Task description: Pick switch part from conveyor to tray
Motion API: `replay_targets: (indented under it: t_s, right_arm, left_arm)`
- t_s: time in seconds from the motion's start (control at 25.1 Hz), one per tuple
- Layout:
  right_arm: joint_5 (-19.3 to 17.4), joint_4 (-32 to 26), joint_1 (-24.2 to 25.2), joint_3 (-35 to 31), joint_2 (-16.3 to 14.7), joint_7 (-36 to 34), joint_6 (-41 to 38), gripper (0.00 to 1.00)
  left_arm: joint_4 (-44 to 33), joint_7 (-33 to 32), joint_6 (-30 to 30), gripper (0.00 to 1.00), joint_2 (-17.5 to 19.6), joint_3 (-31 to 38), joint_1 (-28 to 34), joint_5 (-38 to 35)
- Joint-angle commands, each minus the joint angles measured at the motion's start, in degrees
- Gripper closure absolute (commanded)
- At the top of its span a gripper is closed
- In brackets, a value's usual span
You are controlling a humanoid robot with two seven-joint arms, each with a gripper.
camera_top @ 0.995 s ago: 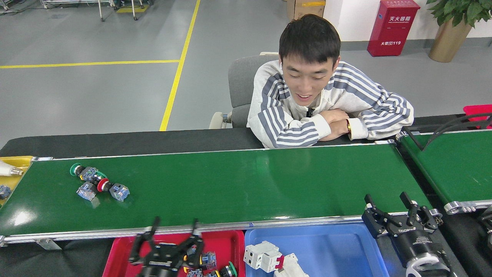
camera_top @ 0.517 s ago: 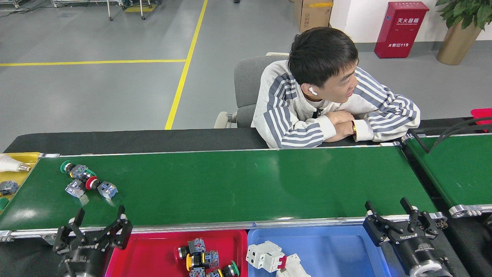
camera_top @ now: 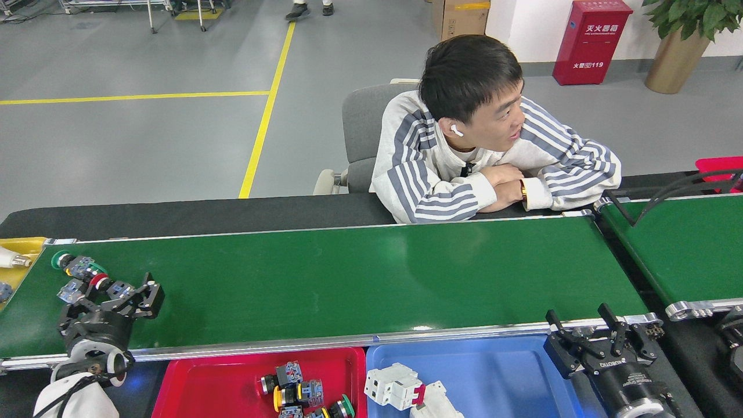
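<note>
1. The long glossy dark-green conveyor belt with silver aluminium side rails (camera_top: 348,278) is running across the head view, and a cluster of push-button switch parts with green and red caps and grey-blue contact blocks (camera_top: 81,273) is lying at its left end.
2. The left gripper (camera_top: 113,297), black, is reaching over the belt's near left part right at that cluster; its jaws are standing apart around the nearest grey-blue block, and I cannot tell whether they are touching it.
3. The right gripper (camera_top: 586,334) is hanging over the near rail at the belt's right end, its jaws apart and holding nothing; white lettering on its black body is reading roughly "ROBOTIQ", upside down.
4. A red plastic tray (camera_top: 203,383) is sitting below the near rail, holding several more switch parts with yellow and green caps (camera_top: 302,395).
5. A blue plastic tray (camera_top: 511,377) is sitting just beside it to the right, holding white circuit breakers (camera_top: 400,386).
6. A person in a grey-and-white striped sweater (camera_top: 464,168) is leaning folded arms on the black table (camera_top: 203,212) behind the belt.
7. A red cabinet (camera_top: 592,40) on the floor is showing white Chinese characters and "119".
8. A narrower green belt (camera_top: 685,244) is lying at the right edge.
</note>
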Motion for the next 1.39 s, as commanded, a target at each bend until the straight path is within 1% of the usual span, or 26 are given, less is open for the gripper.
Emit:
replay_targets:
  t_s: [0.0,0.04,0.08,0.16,0.24,0.28,0.36,0.44,0.52,0.56,0.64,0.72,0.76,0.8,0.84,0.88,0.92,0.96,0.99,1.07,1.11,1.23,1.27,1.35]
  right_arm:
    - [-0.21,-0.9,-0.42,1.06,0.13,-0.45,-0.23,0.01]
    - [-0.21,-0.9,-0.42,2.12,0.13,-0.36,-0.23,0.01]
    - [-0.21,-0.9,-0.33,3.17,0.04,-0.36,-0.23,0.01]
    - [-0.21,-0.99,-0.15,3.88,0.04,-0.36,-0.23,0.01]
    - [-0.21,-0.9,0.02,3.88,-0.05,-0.36,-0.23,0.01]
    - [-0.21,-0.9,0.02,3.88,0.04,-0.36,-0.14,0.01]
    - [-0.21,-0.99,0.11,3.88,0.13,-0.36,-0.05,0.01]
    - [-0.21,-0.9,0.29,3.88,0.04,-0.45,-0.05,0.01]
    - [-0.21,-0.9,0.64,3.88,0.04,-0.45,0.04,0.01]
    - [-0.21,-0.9,0.55,3.79,0.04,-0.45,0.13,0.01]
    - [-0.3,-0.9,0.55,3.7,0.04,-0.36,0.3,0.01]
    - [-0.3,-0.9,0.55,3.26,0.13,-0.36,0.39,0.01]
    - [-0.3,-0.9,0.55,3.09,0.13,-0.36,0.39,0.01]
    - [-0.3,-0.9,0.55,2.56,0.13,-0.36,0.39,0.01]
    - [-0.3,-0.99,0.55,1.68,0.13,-0.36,0.39,0.01]
    - [-0.3,-0.99,0.55,0.71,0.22,-0.36,0.39,0.01]
    - [-0.3,-0.99,0.55,0.1,0.31,-0.36,0.39,0.02]
    - [-0.3,-1.08,0.55,-0.52,0.31,-0.36,0.48,0.02]
    - [-0.3,-1.34,0.55,-1.22,0.31,-0.36,0.56,0.03]
    - [-0.3,-3.97,1.34,-1.75,0.31,-0.36,3.63,0.04]
    - [-0.13,-5.56,2.48,-1.75,0.22,-0.36,5.49,0.04]
    - [-0.13,-12.41,8.54,-1.75,0.31,-0.36,8.56,0.04]
    - [-0.13,-13.12,9.69,-1.75,0.31,-0.36,9.18,0.05]
    - [0.05,-13.2,10.75,-1.75,0.22,-0.36,11.2,0.05]
  left_arm:
    - [1.79,0.65,3.44,0.14,2.06,0.85,-1.25,0.27]
    - [2.59,0.74,5.2,0.22,2.58,0.85,-1.25,0.36]
    - [2.67,0.74,6.08,0.33,2.93,0.94,-1.25,0.89]
    - [2.67,0.74,5.82,0.58,3.02,0.94,-1.07,3.87]
    - [2.67,0.83,5.11,0.71,3.02,0.77,-0.89,7.13]
    - [2.5,0.83,4.24,0.75,2.94,0.68,-0.81,7.83]
    - [1.97,0.92,2.47,0.81,2.58,0.59,-0.19,8.1]
    - [-0.22,1.62,0.19,0.85,2.14,0.41,1.56,8.27]
    - [-4.88,2.85,-2.97,0.87,1.09,0.24,4.2,8.54]
    - [-8.22,2.94,-4.73,0.87,-0.14,0.15,6.23,8.71]
    - [-17.8,2.85,-10.27,0.87,-3.13,-0.55,12.29,8.71]
    - [-30.55,2.76,-20.73,0.84,-6.03,-1.34,20.02,8.98]
    - [-36.95,2.76,-28.27,0.74,-7.61,-1.61,24.93,9.33]
    - [-40.66,2.67,-34.35,0.64,-8.67,-1.69,28.29,9.59]
    - [-44.44,2.67,-40.68,0.46,-10.34,-1.61,31.89,9.68]
    - [-46.19,2.59,-40.68,0.28,-12.36,-1.61,34.0,9.68]
    - [-46.63,2.5,-40.68,0.15,-13.94,-1.78,34.7,9.59]
    - [-46.81,2.41,-40.68,0.05,-15.61,-2.05,35.05,9.33]
    - [-46.63,2.41,-40.68,0.01,-17.02,-2.49,35.14,9.15]
    - [-46.54,2.5,-40.68,0.01,-17.72,-2.49,35.23,9.24]
    - [-46.63,2.5,-40.68,0.01,-17.72,-2.22,35.14,9.33]
    - [-46.72,2.5,-40.68,0.01,-17.46,-1.08,34.7,9.5]
    - [-46.72,2.5,-40.24,0.01,-17.28,-0.29,34.7,9.42]
    - [-46.81,2.5,-31.36,0.01,-17.19,1.56,34.7,9.33]
